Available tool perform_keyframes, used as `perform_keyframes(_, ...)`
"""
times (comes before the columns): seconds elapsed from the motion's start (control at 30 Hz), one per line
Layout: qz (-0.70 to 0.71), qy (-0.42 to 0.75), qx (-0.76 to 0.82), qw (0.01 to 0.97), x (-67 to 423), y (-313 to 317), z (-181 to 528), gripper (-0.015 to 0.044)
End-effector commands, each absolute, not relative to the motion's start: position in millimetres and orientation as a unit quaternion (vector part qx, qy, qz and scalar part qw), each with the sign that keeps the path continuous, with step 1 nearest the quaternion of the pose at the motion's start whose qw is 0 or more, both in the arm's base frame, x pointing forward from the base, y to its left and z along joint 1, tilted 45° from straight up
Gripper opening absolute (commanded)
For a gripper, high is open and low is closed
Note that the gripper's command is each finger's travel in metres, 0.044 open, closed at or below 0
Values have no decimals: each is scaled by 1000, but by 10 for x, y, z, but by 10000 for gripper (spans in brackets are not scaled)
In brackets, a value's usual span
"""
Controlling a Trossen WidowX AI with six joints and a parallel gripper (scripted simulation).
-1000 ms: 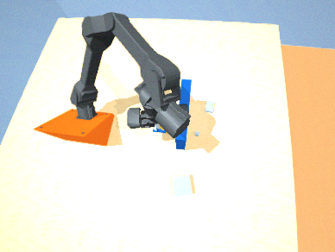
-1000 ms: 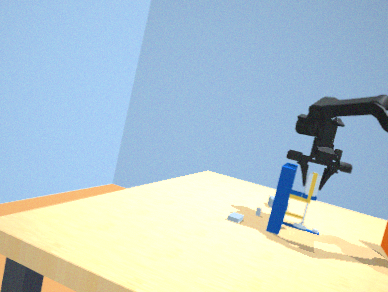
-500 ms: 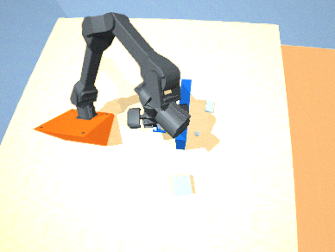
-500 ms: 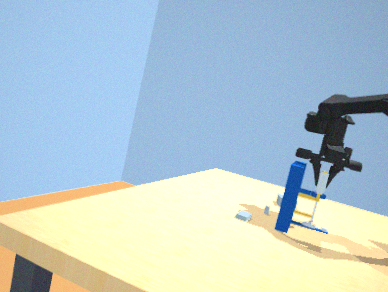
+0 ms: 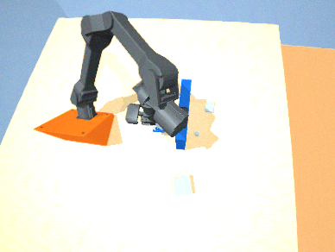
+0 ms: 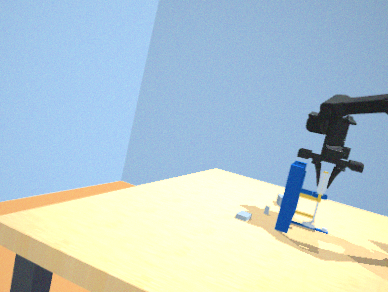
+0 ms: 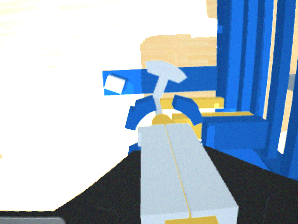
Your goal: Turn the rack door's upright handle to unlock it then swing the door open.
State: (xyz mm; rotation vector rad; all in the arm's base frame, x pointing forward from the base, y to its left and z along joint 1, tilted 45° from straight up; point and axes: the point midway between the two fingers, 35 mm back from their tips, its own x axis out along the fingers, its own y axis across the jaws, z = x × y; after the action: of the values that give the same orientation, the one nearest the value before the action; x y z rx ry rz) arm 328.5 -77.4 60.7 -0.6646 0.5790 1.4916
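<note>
Item, left of centre in the top view: an orange base [image 5: 92,129], carrying the dark arm [image 5: 129,39] [image 6: 355,104], which arched over the upper middle and down, so that the claw came at the handle from above.

Item, at the centre: the claw [image 6: 322,186] [image 7: 169,157], drawn well in from full spread but short of fully shut, its fingers clamped on the handle. In the exterior view the task's upright handle [image 6: 322,184] [image 7: 182,170] stood at right, just beside the rack; in the wrist view it filled the lower middle. Its pale halves met along a thin seam, presumably because the squeeze was what freed it to turn.

Item, right of centre: a blue rack post [image 5: 185,92] [image 6: 291,197] [image 7: 232,50], upright, with yellow bars [image 6: 310,197] reaching toward the handle. The door looked unopened; the next move would call for a quarter turn with the squeeze kept, lest the handle slip.

Item, below the rack: a pale square plate [image 5: 183,185], apart from the door.

Items, farther right: a small pale piece [image 5: 197,134] and a pale block [image 5: 209,106], both near the post, where a careless elbow could catch them.
</note>
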Motion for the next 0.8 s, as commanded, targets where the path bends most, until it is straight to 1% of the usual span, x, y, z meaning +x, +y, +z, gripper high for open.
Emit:
perform_keyframes(0.0,646,282,-262,659,3233,-755,626,23)
perform_keyframes(0.77,560,429,-96,702,2864,-594,778,23)
